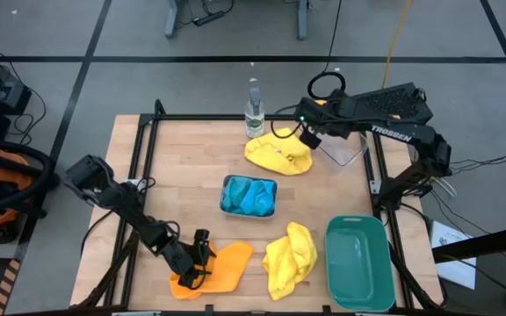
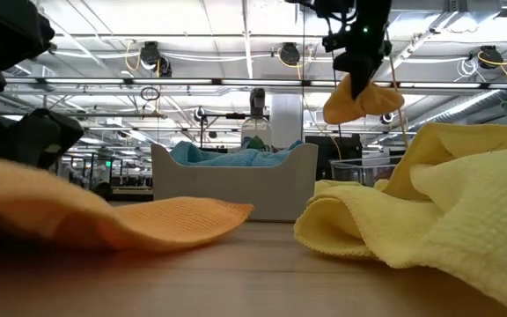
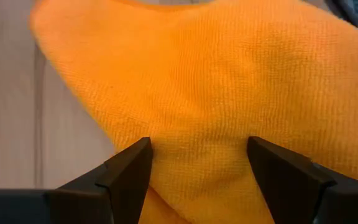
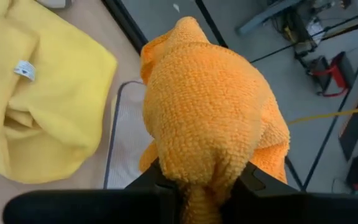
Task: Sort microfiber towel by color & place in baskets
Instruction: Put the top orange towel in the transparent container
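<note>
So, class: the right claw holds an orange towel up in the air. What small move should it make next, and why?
Probably shift the right claw over the clear basket and release. It is shut on an orange towel hanging near that basket, which the right wrist view shows beside the yellow towel.

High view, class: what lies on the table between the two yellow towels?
The basket holding blue towels sits between the far yellow towel and the near one.

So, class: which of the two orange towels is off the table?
The orange towel hanging from the right gripper; the other orange towel lies flat.
</note>
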`<state>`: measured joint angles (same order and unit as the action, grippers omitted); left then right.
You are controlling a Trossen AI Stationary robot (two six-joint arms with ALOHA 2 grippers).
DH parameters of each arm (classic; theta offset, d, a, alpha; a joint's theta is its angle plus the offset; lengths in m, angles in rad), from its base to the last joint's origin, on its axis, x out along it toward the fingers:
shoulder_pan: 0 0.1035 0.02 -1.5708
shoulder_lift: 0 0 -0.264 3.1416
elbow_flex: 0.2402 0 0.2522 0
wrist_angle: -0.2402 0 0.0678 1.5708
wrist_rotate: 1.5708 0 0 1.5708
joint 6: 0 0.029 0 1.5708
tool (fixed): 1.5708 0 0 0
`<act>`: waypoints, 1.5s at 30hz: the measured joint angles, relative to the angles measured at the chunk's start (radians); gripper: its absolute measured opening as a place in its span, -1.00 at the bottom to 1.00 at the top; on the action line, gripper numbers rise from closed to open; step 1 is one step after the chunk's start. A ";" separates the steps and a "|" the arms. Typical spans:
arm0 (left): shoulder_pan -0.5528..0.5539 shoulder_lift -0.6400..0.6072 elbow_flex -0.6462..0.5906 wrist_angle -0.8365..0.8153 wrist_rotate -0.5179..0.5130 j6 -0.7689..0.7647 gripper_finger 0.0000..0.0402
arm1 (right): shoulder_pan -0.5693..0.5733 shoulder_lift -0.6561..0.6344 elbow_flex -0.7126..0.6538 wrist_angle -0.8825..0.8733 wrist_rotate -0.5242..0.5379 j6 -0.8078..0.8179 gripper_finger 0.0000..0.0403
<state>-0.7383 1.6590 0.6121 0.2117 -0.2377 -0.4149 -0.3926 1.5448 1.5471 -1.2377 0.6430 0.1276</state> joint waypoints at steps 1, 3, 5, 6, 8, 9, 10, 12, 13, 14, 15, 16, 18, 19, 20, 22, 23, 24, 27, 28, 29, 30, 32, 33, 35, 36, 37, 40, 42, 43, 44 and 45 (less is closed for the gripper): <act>0.000 0.006 0.000 0.001 0.000 0.000 0.35 | -0.012 0.000 0.000 0.000 -0.007 0.000 -0.71; 0.000 0.017 0.000 0.005 -0.002 -0.003 0.35 | -0.039 0.000 0.000 -0.011 -0.039 0.021 -0.71; 0.000 0.025 0.001 0.007 -0.009 -0.015 0.35 | -0.059 0.000 -0.008 -0.012 -0.061 0.049 -0.71; 0.000 0.029 0.001 0.008 -0.013 -0.020 0.35 | -0.066 0.000 -0.022 -0.005 -0.064 0.058 -0.71; 0.000 0.033 0.002 0.010 -0.023 -0.023 0.35 | -0.078 0.000 -0.060 0.009 -0.065 0.064 -0.71; 0.000 0.033 0.002 0.009 -0.029 -0.024 0.34 | -0.085 0.000 -0.083 0.024 -0.065 0.062 -0.71; 0.000 0.033 0.002 0.009 -0.030 -0.024 0.32 | -0.093 0.000 -0.110 0.041 -0.067 0.056 -0.71; 0.000 0.033 0.002 0.009 -0.033 -0.024 0.26 | -0.112 0.000 -0.170 0.101 -0.066 0.023 -0.71; 0.000 0.033 0.002 0.011 -0.034 -0.022 0.23 | -0.121 0.000 -0.200 0.143 -0.065 0.009 -0.71; 0.000 0.034 0.002 0.015 -0.034 -0.020 0.18 | -0.130 0.000 -0.231 0.182 -0.065 -0.003 -0.71; 0.000 0.034 0.002 0.017 -0.034 -0.018 0.14 | -0.139 0.001 -0.258 0.210 -0.066 -0.011 -0.71; 0.000 0.034 0.002 0.017 -0.034 -0.018 0.08 | -0.147 0.001 -0.283 0.231 -0.069 -0.015 -0.71; 0.000 0.034 0.002 0.017 -0.033 -0.018 -0.02 | -0.163 0.001 -0.329 0.275 -0.071 -0.017 -0.71; 0.000 0.034 0.001 0.017 -0.033 -0.017 -0.08 | -0.169 0.001 -0.351 0.294 -0.072 -0.017 -0.71; 0.000 0.034 0.001 0.017 -0.033 -0.017 -0.14 | -0.174 0.001 -0.371 0.306 -0.073 -0.017 -0.71; 0.000 0.034 0.001 0.018 -0.033 -0.017 -0.26 | -0.185 0.001 -0.406 0.330 -0.073 -0.017 -0.71; 0.000 0.034 0.001 0.018 -0.033 -0.016 -0.32 | -0.190 0.001 -0.421 0.343 -0.073 -0.017 -0.71; 0.000 0.034 0.001 0.018 -0.033 -0.010 -0.38 | -0.191 0.001 -0.435 0.358 -0.073 -0.017 -0.71; 0.000 0.034 0.001 0.023 -0.032 0.019 -0.56 | -0.191 0.001 -0.477 0.425 -0.074 -0.022 -0.71; 0.001 0.035 0.000 0.026 -0.031 0.029 -0.62 | -0.191 0.001 -0.490 0.449 -0.078 -0.024 -0.71; 0.001 0.035 0.000 0.031 -0.030 0.035 -0.68 | -0.191 0.001 -0.501 0.469 -0.094 -0.028 -0.70; 0.001 0.035 0.000 0.037 -0.028 0.038 -0.74 | -0.191 0.001 -0.511 0.488 -0.118 -0.030 -0.70; 0.001 0.036 -0.001 0.044 -0.027 0.052 -0.84 | -0.191 0.001 -0.528 0.523 -0.153 -0.030 -0.68; 0.001 0.036 -0.001 0.046 -0.027 0.056 -0.88 | -0.191 0.001 -0.535 0.537 -0.158 -0.027 -0.66; 0.001 0.036 -0.001 0.046 -0.027 0.057 -0.92 | -0.191 0.001 -0.540 0.541 -0.155 -0.016 -0.59; 0.002 0.036 -0.001 0.046 -0.027 0.057 -0.92 | -0.191 0.001 -0.540 0.541 -0.155 -0.011 -0.55; 0.002 0.036 -0.001 0.047 -0.027 0.058 -0.92 | -0.191 0.001 -0.540 0.541 -0.154 -0.005 -0.51; 0.002 0.036 -0.001 0.048 -0.027 0.058 -0.87 | -0.190 0.001 -0.540 0.538 -0.151 0.013 -0.35; 0.002 0.036 -0.001 0.052 -0.027 0.065 -0.84 | -0.189 0.001 -0.540 0.530 -0.151 0.023 -0.23; 0.002 0.036 -0.001 0.056 -0.027 0.068 -0.84 | -0.189 0.001 -0.540 0.526 -0.151 0.025 -0.17; 0.002 0.036 -0.001 0.064 -0.027 0.079 -0.84 | -0.188 0.001 -0.540 0.521 -0.151 0.027 -0.12; 0.002 0.036 -0.002 0.071 -0.027 0.085 -0.85 | -0.188 0.001 -0.537 0.507 -0.152 0.031 -0.07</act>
<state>-0.7361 1.6955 0.6106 0.2830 -0.2644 -0.3298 -0.5808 1.5455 1.0104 -0.7308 0.4913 0.1588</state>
